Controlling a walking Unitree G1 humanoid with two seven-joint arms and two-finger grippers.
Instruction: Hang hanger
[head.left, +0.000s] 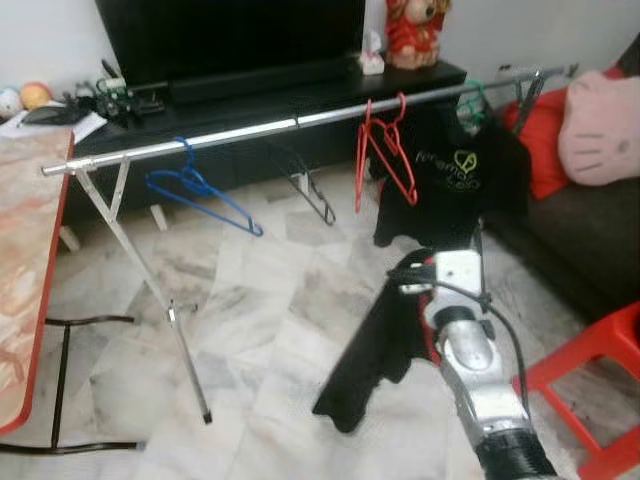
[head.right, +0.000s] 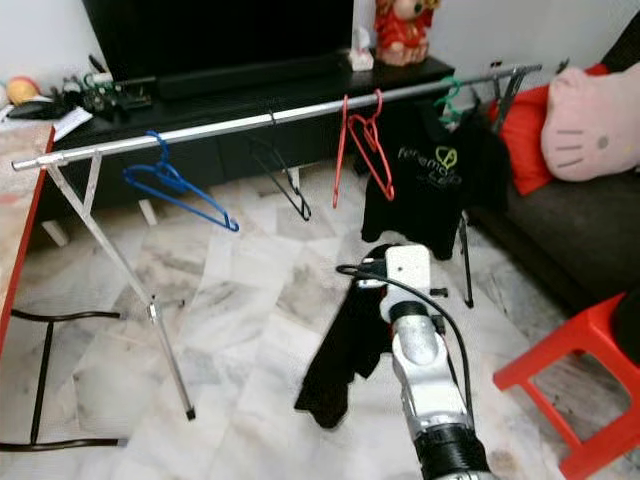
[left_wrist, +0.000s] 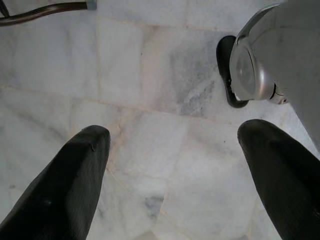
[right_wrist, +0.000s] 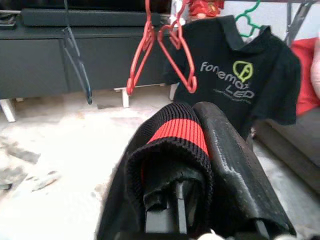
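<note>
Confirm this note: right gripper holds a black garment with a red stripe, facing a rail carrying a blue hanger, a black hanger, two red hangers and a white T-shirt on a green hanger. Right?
One thing is wrong: the T-shirt on the green hanger is black, not white, as the right wrist view shows. The rest holds: right gripper, black garment with red stripe, rail, blue hanger, black hanger, red hangers.

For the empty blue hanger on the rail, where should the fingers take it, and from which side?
Grip the blue hanger on its sloping shoulder bar just below the hook, coming in from the robot's side of the rail. It hangs empty and tilted, with open floor in front, while the TV cabinet stands close behind. This is a judgement only.
</note>
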